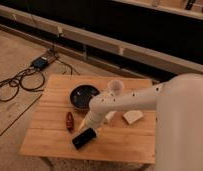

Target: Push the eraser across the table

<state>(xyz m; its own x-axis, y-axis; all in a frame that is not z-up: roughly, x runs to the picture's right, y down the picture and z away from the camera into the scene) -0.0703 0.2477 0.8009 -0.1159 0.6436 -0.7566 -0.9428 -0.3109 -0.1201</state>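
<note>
The black eraser [84, 138] lies flat and tilted near the front edge of the light wooden table [50, 137]. My white arm reaches in from the right across the table. My gripper [88, 121] is at the arm's end, just above and behind the eraser, close to its far end. I cannot tell whether it touches the eraser.
A dark bowl [83, 95] sits at the table's middle back, a white cup [115, 86] beside it. A small dark-red item [70, 120] lies left of the eraser. A white block [133, 116] lies at the right. Cables [15, 85] and a power box [41, 62] are on the floor at left.
</note>
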